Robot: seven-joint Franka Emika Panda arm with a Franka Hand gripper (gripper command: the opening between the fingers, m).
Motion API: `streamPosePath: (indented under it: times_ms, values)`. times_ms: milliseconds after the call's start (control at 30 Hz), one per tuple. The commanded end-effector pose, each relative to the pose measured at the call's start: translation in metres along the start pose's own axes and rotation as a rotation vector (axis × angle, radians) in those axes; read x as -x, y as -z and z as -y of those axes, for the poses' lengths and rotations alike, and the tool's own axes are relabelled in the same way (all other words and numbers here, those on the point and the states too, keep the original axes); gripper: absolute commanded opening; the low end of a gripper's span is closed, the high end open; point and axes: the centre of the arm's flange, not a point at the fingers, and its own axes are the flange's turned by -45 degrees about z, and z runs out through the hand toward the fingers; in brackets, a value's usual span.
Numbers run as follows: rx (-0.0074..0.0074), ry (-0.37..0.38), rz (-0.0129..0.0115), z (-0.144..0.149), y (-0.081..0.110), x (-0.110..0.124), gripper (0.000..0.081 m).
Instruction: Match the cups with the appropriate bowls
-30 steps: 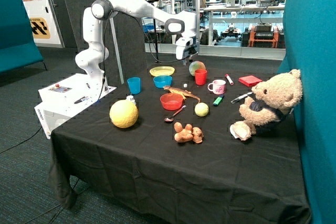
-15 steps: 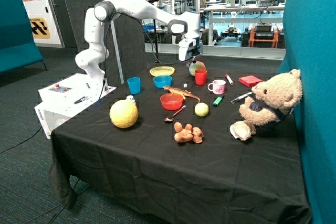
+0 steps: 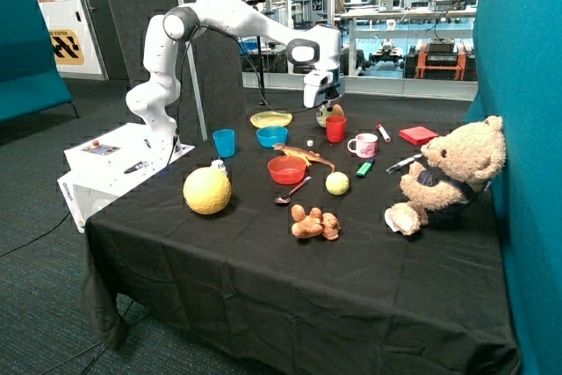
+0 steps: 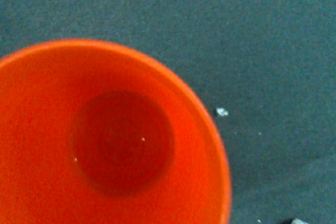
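Note:
The red cup [image 3: 335, 129] stands upright near the back of the table, beside the pink and white mug [image 3: 363, 145]. My gripper [image 3: 327, 114] hangs just above and slightly behind it. In the wrist view the red cup [image 4: 113, 140] fills most of the picture, seen straight down into its empty inside. The blue cup [image 3: 224, 142] stands apart near the table's edge on the robot base's side. The blue bowl [image 3: 272, 136] lies between the two cups. The red bowl [image 3: 287, 169] sits in front of the blue bowl, toward the table's middle.
A yellow bowl [image 3: 271, 118] lies at the back. A big yellow ball [image 3: 207, 190], a spoon [image 3: 291, 192], a toy lizard [image 3: 304, 155], a small ball [image 3: 337, 183], a brown toy [image 3: 314, 223], markers, a red box [image 3: 418, 135] and a teddy bear [image 3: 450, 173] share the table.
The arm has swung toward the teddy bear's side and come down, bringing the gripper from beside the coloured ball to just over the red cup.

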Motion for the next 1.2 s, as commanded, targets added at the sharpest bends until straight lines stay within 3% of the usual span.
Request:
streamPosePath:
  times_ms: [0,200,233,367,400,933,967,1167]
  values:
    - [-0.003,0.021,-0.0057,0.006,-0.021,-0.001,0.0514]
    - [-0.0031,0.006,-0.0057,0.005,-0.031,0.001,0.0501]
    - [-0.0031,0.005,-0.0057,0.004,-0.032,0.002,0.0464]
    - [-0.0032,-0.024,-0.0056,0.002,-0.033,0.003,0.0505]
    - [-0.0031,0.006,-0.0057,0.001,-0.033,0.002,0.0508]
    - [-0.003,0.04,-0.0057,0.017,-0.03,-0.001,0.051]
    - [-0.003,0.05,-0.0057,0.018,-0.031,-0.001,0.0476]
    - [-0.003,0.049,-0.0057,0.025,-0.035,-0.001,0.047]
